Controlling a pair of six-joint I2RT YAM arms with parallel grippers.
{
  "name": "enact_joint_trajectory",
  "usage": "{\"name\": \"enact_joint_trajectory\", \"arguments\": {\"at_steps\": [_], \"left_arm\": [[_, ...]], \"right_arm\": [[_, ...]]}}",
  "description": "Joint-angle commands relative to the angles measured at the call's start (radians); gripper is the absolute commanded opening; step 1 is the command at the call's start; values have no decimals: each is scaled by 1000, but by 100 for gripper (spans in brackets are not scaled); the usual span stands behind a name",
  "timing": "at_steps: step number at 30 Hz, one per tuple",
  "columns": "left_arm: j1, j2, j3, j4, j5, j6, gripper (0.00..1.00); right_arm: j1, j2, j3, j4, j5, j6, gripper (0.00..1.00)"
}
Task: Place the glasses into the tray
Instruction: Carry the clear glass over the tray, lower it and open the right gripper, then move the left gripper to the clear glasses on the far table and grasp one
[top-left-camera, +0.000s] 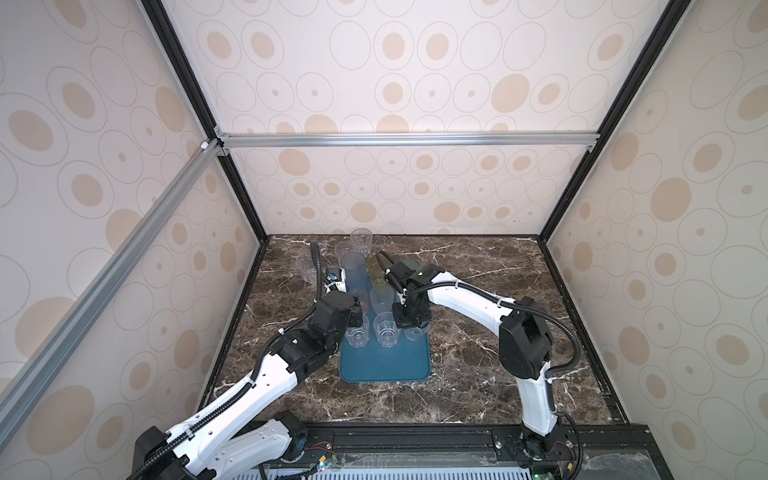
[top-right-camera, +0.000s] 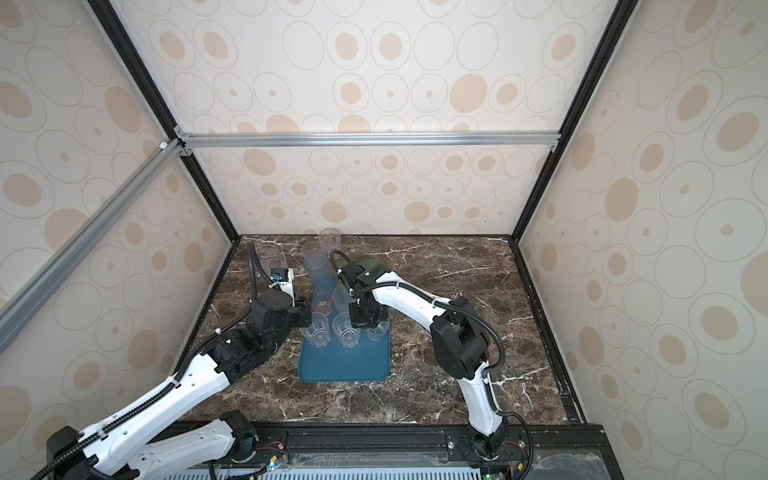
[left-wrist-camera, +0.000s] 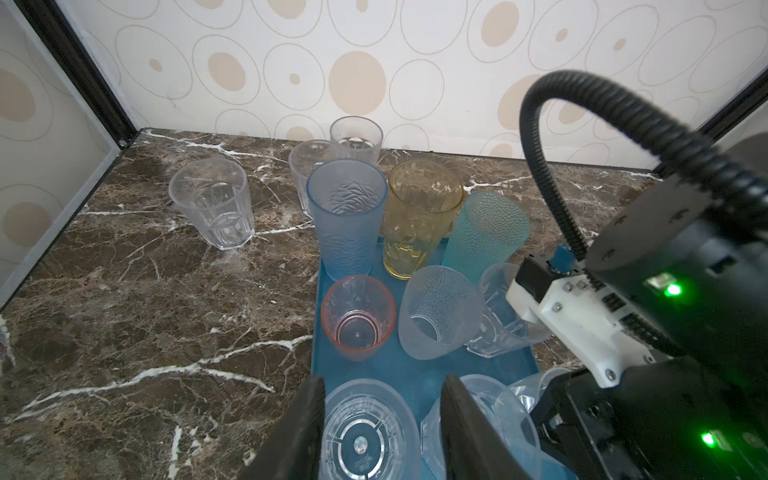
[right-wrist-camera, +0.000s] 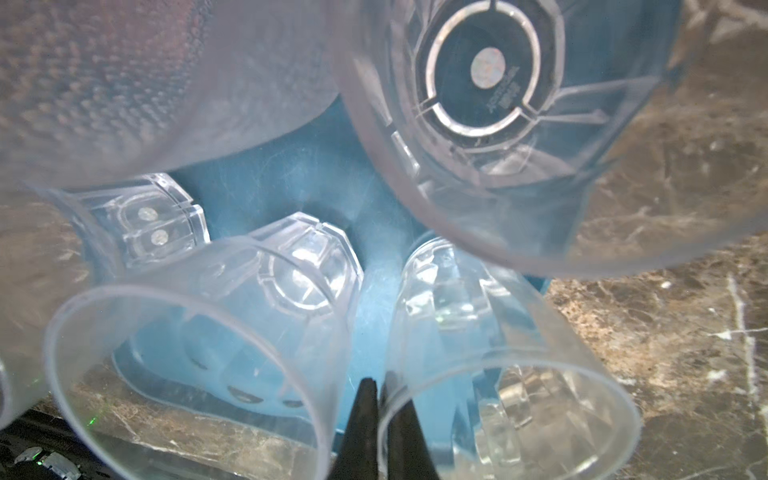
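In both top views the left arm (top-left-camera: 249, 386) comes from the near left corner of the bench (top-left-camera: 478, 374), bends at the elbow and holds its wrist low over the left side of the tray (top-left-camera: 384, 365). The right arm (top-left-camera: 465, 295) rises from the near edge, folds sharply at its black elbow and reaches back toward the middle. Its wrist points straight down over the right edge of the tray. The tray lies left of the middle of the bench, with its long side running toward the far edge, and most of the glasses (top-left-camera: 386, 332) stand on it.

The left wrist view shows what the arm hides from above. The left end effector (left-wrist-camera: 382, 382) has its fingers apart, one at each side of a clear glass (left-wrist-camera: 365, 440) seen from the top. A strip of tray shows between this glass and one finger, so I cannot tell if it is touched. Beyond it stand a pink glass (left-wrist-camera: 357, 318) and a pale frosted glass (left-wrist-camera: 440, 311). Behind them, at the far end of the tray, stand a blue glass (left-wrist-camera: 347, 220), a yellow glass (left-wrist-camera: 419, 216) and a teal glass (left-wrist-camera: 486, 228) in a row. Three clear tumblers (left-wrist-camera: 212, 203) stand off the tray on the bare bench, near the far edge and toward the far left corner.

The right wrist view shows the right end effector (right-wrist-camera: 377, 384). It is closed on the thin wall of a faceted glass (right-wrist-camera: 457, 291), one finger outside the rim and one inside. This glass is at the right edge of the tray. In the top views the right wrist covers almost all of the teal glass.
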Motion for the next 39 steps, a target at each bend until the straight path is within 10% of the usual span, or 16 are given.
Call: {"name": "enact_joint_trajectory", "arguments": {"at_steps": [1, 17, 24, 32, 39], "left_arm": [[14, -13, 1, -12, 1, 13, 46], [108, 102, 121, -71, 108, 67, 38], [416, 201, 248, -116, 313, 206, 29], [835, 372, 241, 72, 734, 30, 34], [919, 637, 346, 158, 836, -26, 43]], "right_arm": [[8, 30, 40, -60, 18, -20, 7], [-21, -140, 106, -62, 78, -12, 31], [-64, -275, -33, 35, 103, -12, 32], [-86, -344, -219, 147, 36, 34, 33], [-86, -390, -322, 194, 28, 44, 33]]}}
